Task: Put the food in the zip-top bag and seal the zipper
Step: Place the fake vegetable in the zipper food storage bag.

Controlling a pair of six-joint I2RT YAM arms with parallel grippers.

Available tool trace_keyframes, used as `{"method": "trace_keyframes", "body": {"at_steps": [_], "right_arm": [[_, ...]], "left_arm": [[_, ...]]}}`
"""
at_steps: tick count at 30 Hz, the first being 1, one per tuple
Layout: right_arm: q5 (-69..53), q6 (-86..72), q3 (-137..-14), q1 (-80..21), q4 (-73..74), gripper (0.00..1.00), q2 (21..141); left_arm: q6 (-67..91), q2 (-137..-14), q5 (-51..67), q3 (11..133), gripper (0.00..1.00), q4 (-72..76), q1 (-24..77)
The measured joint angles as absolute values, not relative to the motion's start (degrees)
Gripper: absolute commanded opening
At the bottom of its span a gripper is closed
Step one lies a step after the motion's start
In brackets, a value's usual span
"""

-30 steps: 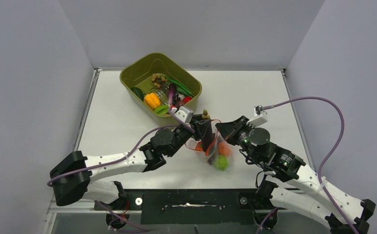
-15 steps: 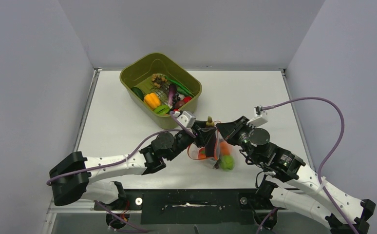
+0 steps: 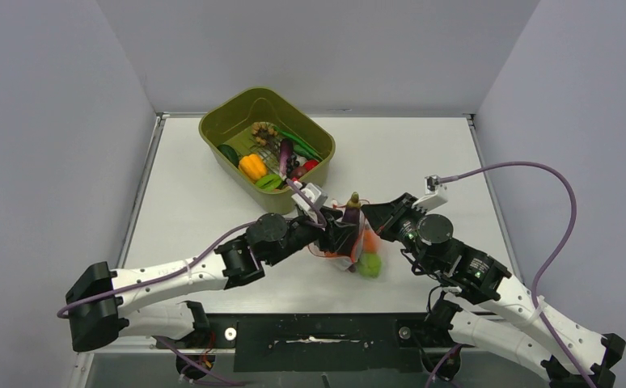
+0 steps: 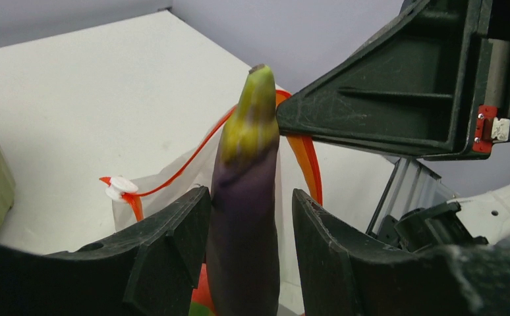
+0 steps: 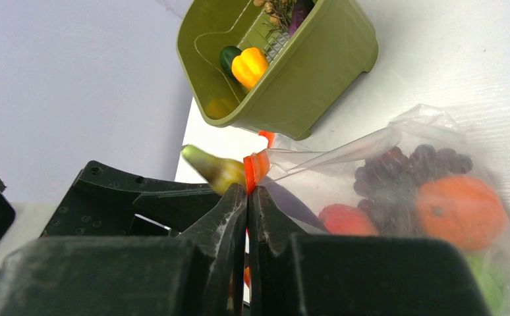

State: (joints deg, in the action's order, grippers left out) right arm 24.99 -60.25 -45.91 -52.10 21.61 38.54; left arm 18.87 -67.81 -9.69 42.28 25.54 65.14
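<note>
A purple eggplant [image 4: 246, 197] with a yellow-green tip stands upright between my left gripper's [image 4: 249, 196] jaws. The left jaw touches it and a gap shows at the right jaw, so the gripper is open. Its lower end is inside the mouth of the clear zip-top bag [image 5: 397, 151]. My right gripper [image 5: 247, 191] is shut on the red-orange zipper [image 5: 255, 166] and holds the bag's mouth up. The bag holds dark grapes [image 5: 404, 174], an orange fruit [image 5: 460, 210], a red piece [image 5: 348, 220] and a green fruit [image 3: 368, 265]. In the top view both grippers [image 3: 344, 226] [image 3: 372, 217] meet over the bag [image 3: 362, 250].
The olive-green tub [image 3: 221, 121] stands at the back left of the table with a yellow-orange pepper [image 3: 252, 166], another eggplant, green beans and other toy food in it. It also shows in the right wrist view [image 5: 318, 72]. The zipper's white slider [image 4: 120, 187] sits at the strip's left end.
My left gripper has moved toward the front of the table with the eggplant, to the bag's mouth beside my right gripper. The bag and its green fruit have swung slightly.
</note>
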Motion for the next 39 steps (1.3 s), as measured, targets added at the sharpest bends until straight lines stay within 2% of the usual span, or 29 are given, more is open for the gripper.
{"method": "trace_keyframes", "body": {"at_steps": [10,23,36,39], "right_arm": [[23.6,-57.8,-45.9,-52.1,21.6,0.00,38.6],[20.5,-52.6,-45.9,-52.1,21.5,0.00,38.5],[17.7,-49.3,-45.9,-52.1,19.7,0.00,39.4],[17.4,-48.9,-45.9,-52.1,19.7,0.00,39.6]], "left_arm": [[19.3,-67.6,-5.4,56.9,0.56,5.7,62.3],[18.8,-71.0,5.3,76.8,0.57,-20.7,50.8],[15.3,-77.4,13.7,84.6,0.55,-39.9,46.2],[15.3,-79.5,15.9,84.6,0.50,-42.1,45.6]]}}
